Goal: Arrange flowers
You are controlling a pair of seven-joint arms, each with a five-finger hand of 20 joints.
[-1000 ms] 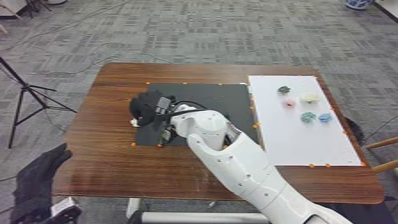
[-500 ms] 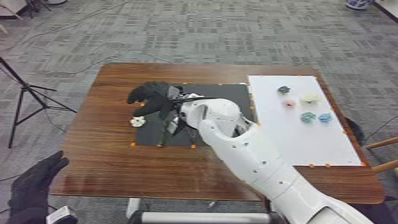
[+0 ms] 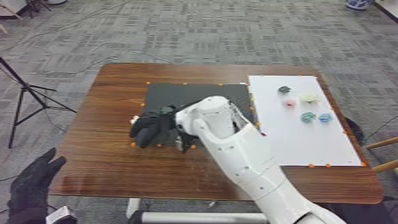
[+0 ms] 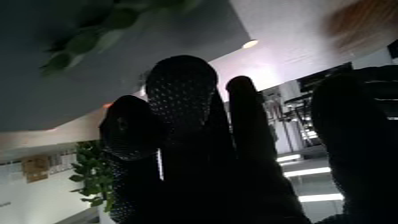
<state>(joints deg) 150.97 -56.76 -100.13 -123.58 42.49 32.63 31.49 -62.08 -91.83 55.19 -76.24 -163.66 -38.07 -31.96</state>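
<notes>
My right hand (image 3: 153,126) is low over the left near part of the black mat (image 3: 191,91) in the head view. A white flower (image 3: 135,119) peeks out at that hand's left side, partly covered. In the right wrist view my right hand (image 4: 182,115) has its fingers extended, and green leaves (image 4: 82,44) lie on the dark mat beyond them. My left hand (image 3: 34,177) hangs off the table's left near corner, fingers extended. On the white board (image 3: 311,145) sit a dark green flower (image 3: 283,89), a pink one (image 3: 290,103), a cream one (image 3: 309,98), a teal one (image 3: 307,117) and a blue one (image 3: 324,117).
The brown table (image 3: 115,172) extends around the mat, with small orange markers along the mat and board edges. My right arm crosses the table between them. A black tripod (image 3: 28,87) stands on the floor at the left, and a wooden chair (image 3: 386,142) at the right.
My right hand has swung from the mat's far left part toward the robot. The white flower, in plain sight half a second ago, is partly covered now.
</notes>
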